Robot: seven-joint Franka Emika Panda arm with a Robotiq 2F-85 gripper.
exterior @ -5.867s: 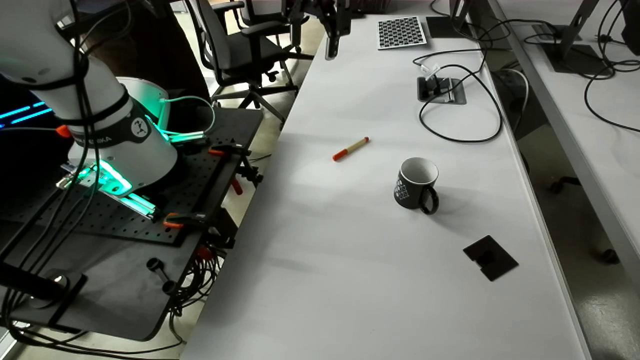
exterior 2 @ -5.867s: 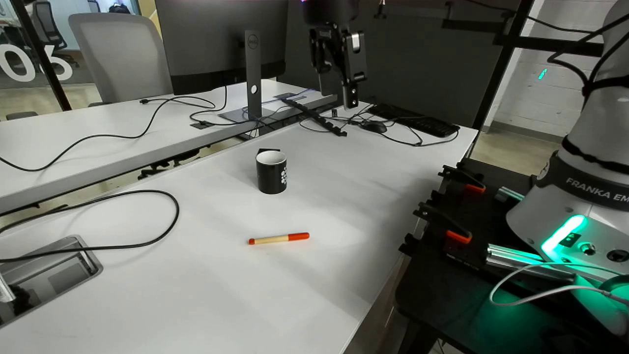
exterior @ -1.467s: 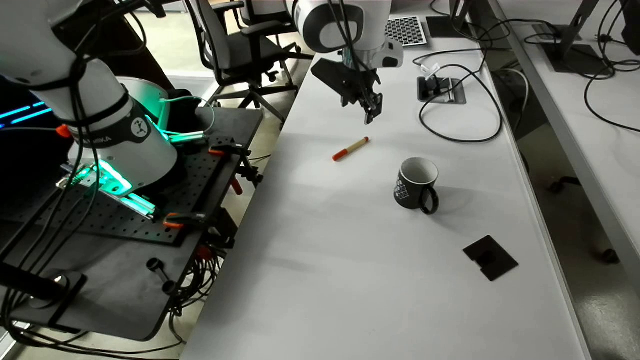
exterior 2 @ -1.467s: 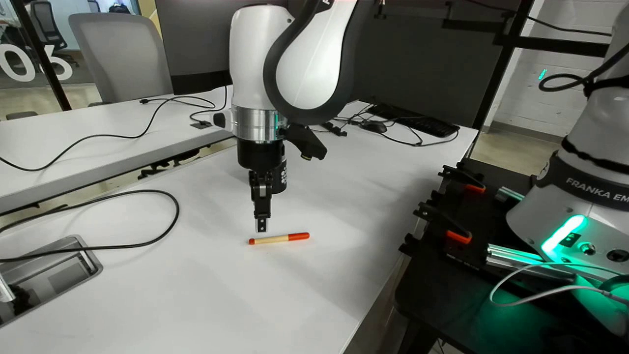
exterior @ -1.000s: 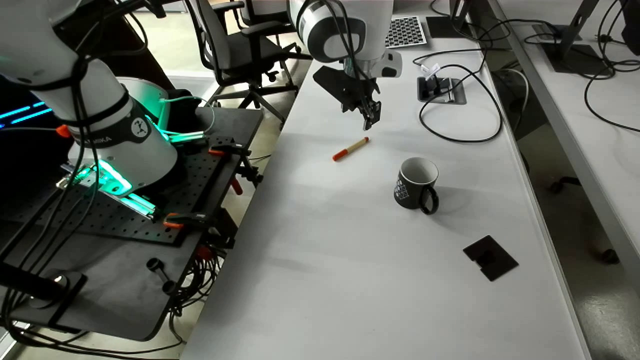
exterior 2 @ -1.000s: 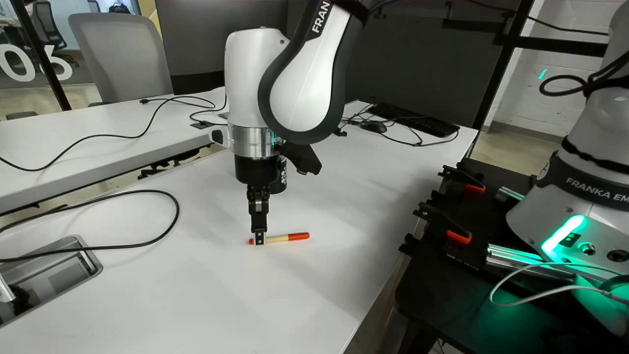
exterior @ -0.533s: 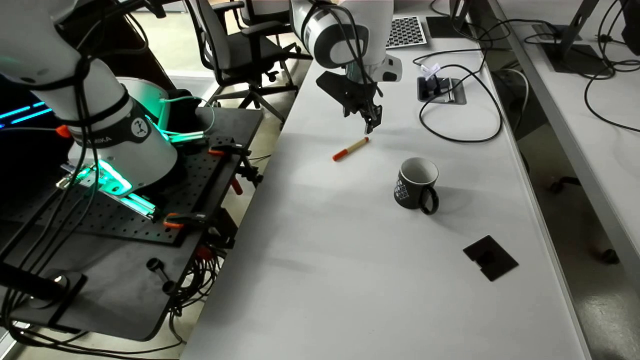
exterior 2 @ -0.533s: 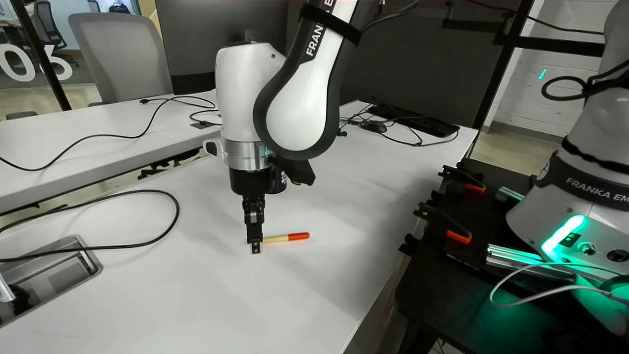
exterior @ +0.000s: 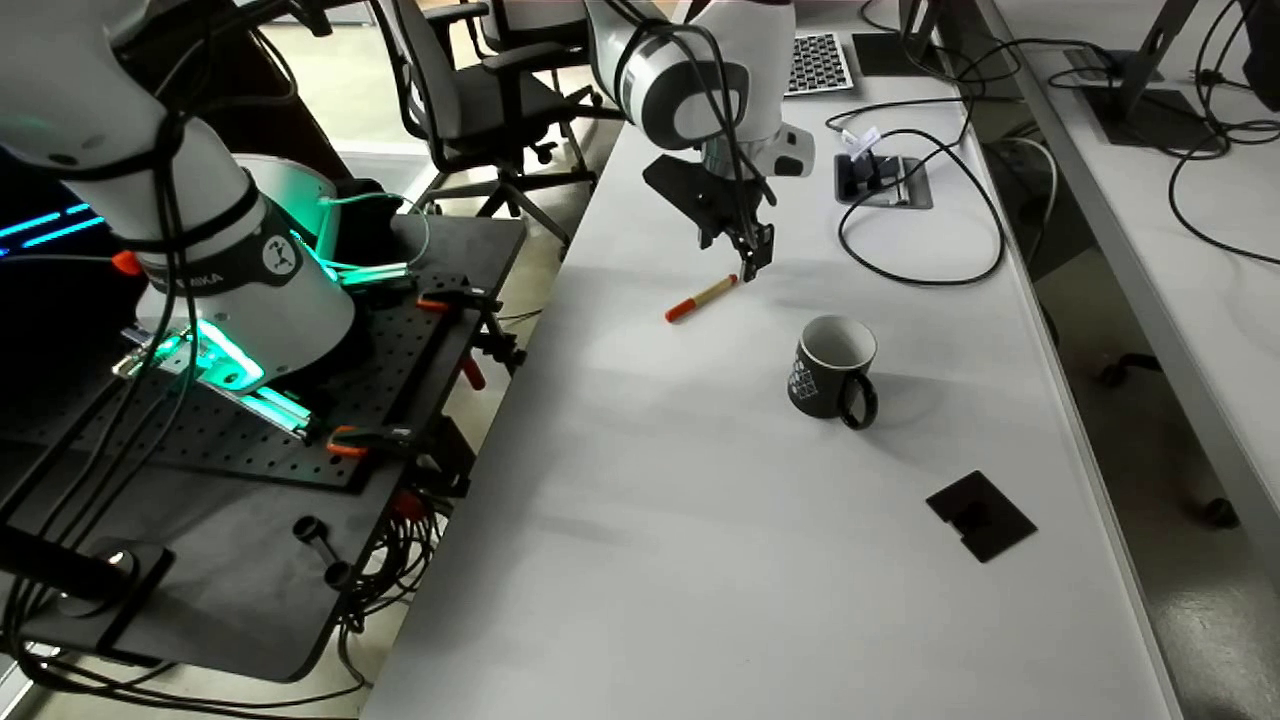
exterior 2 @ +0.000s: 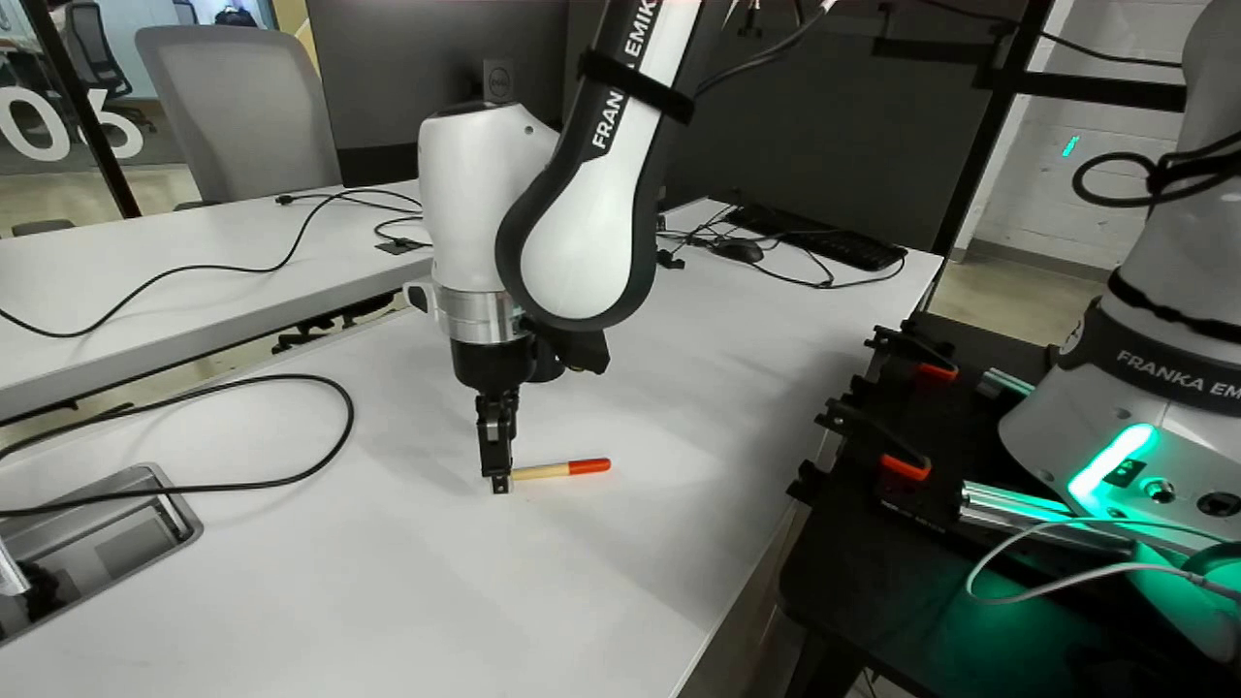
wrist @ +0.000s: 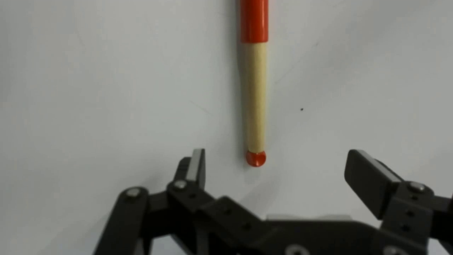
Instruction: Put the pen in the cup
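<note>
The pen, with a red-orange cap, a tan barrel and a small red end, lies flat on the white table in both exterior views (exterior: pixel 703 299) (exterior 2: pixel 567 469). The cup, a black mug with a whitish inside, stands upright in an exterior view (exterior: pixel 820 385), its handle away from the pen. It is mostly hidden behind the arm in an exterior view (exterior 2: pixel 548 366). My gripper (exterior: pixel 751 273) is low over the table at the pen's tan end. In the wrist view my gripper (wrist: pixel 275 152) is open; the pen (wrist: pixel 256 99) points between the fingers, nearer the left one, untouched.
A flat black square piece (exterior: pixel 985 520) lies beyond the cup. A black cable loop (exterior: pixel 920 283) and a recessed outlet box (exterior: pixel 915 190) are along the table's far side. Clamps (exterior 2: pixel 877 436) sit by the robot base.
The arm has come from above the table down to the pen's tan end. Over the last half second it has shifted only slightly. Pen and cup have not moved.
</note>
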